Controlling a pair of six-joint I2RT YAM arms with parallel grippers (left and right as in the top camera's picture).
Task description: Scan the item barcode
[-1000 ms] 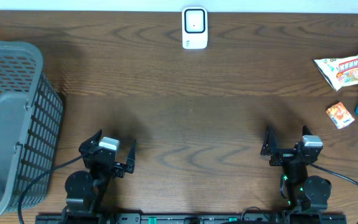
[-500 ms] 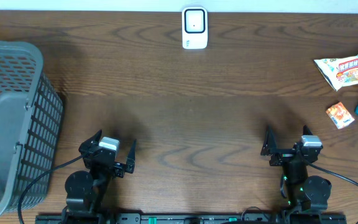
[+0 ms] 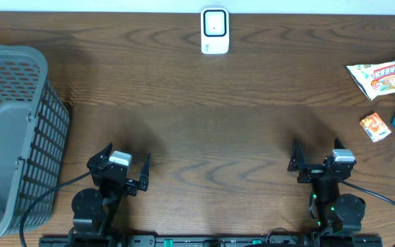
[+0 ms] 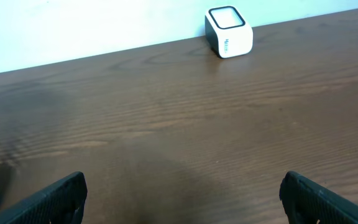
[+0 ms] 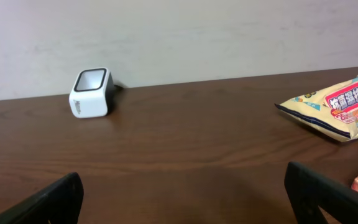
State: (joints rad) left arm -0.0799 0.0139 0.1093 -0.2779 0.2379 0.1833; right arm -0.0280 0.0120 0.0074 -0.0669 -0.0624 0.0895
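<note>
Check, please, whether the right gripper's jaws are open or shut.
Open: the right gripper shows jaws wide apart, nothing between them.

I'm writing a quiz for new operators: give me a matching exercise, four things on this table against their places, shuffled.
Things: 1 white box-shaped barcode scanner; 2 grey plastic mesh basket; 3 yellow-and-white printed snack bag; 4 small orange packet.
Places, overhead view: A far left; B far right, nearer the back edge; C back edge, middle; D right side, below the snack bag in the picture.
Pairs: 1-C; 2-A; 3-B; 4-D.
</note>
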